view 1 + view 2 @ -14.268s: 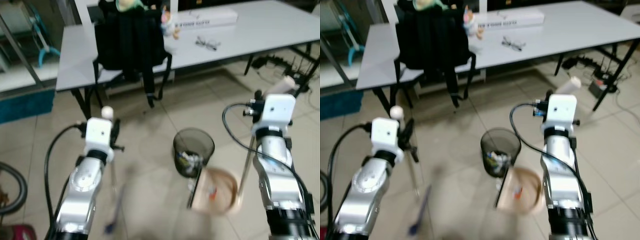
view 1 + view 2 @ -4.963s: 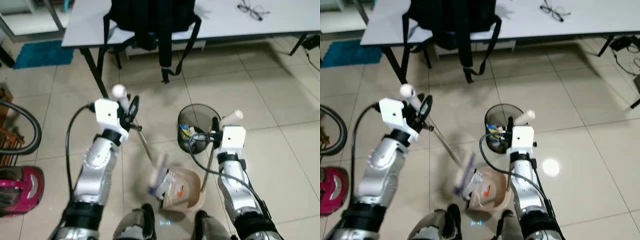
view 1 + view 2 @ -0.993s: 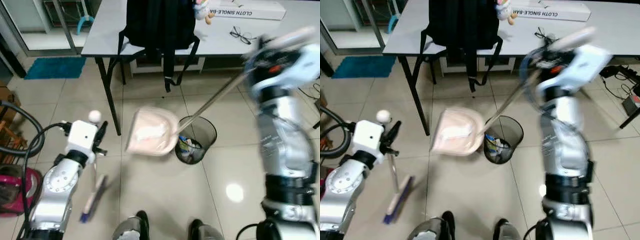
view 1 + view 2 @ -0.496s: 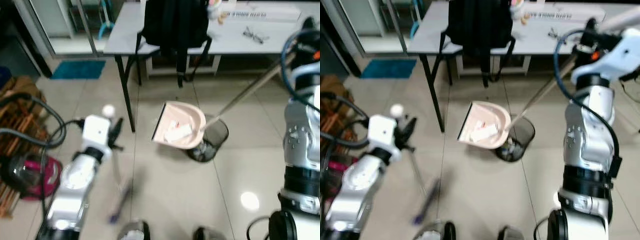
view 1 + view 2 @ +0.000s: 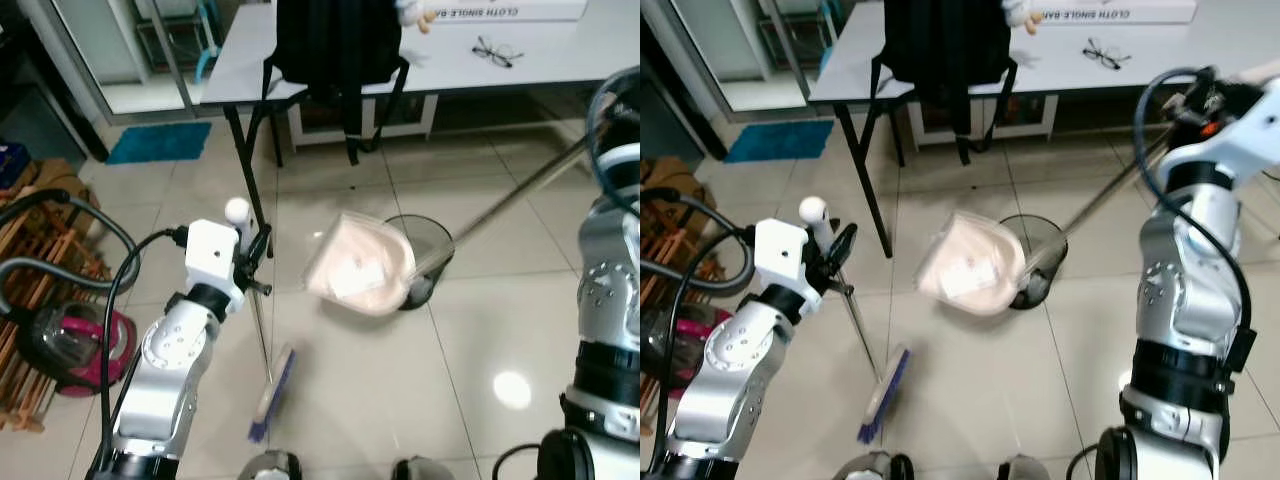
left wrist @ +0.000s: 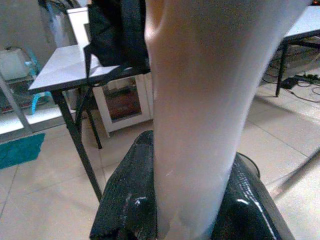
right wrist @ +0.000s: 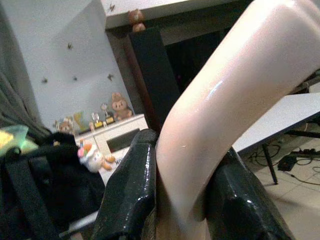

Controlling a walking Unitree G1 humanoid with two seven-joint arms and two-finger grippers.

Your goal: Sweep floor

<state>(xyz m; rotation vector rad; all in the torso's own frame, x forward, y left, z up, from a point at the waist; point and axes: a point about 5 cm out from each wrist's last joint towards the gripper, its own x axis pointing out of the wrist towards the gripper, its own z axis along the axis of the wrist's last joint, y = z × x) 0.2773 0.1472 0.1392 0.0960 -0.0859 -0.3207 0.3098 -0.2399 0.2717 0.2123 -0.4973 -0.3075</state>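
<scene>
one pink dustpan (image 5: 357, 268) tilted over black bin (image 5: 432, 243) | broom (image 5: 268, 372) upright

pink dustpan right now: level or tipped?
Tipped. The pink long-handled dustpan, held off the floor by the right gripper, tilts beside the black mesh bin, its mouth angled sideways with pale debris showing inside.

Two silver arms — left (image 5: 160, 370), right (image 5: 1185, 300) — with black joint bands, white box-shaped wrists and looping black cables; glossy black fingers (image 6: 125, 205); black feet (image 5: 265, 466).
</scene>
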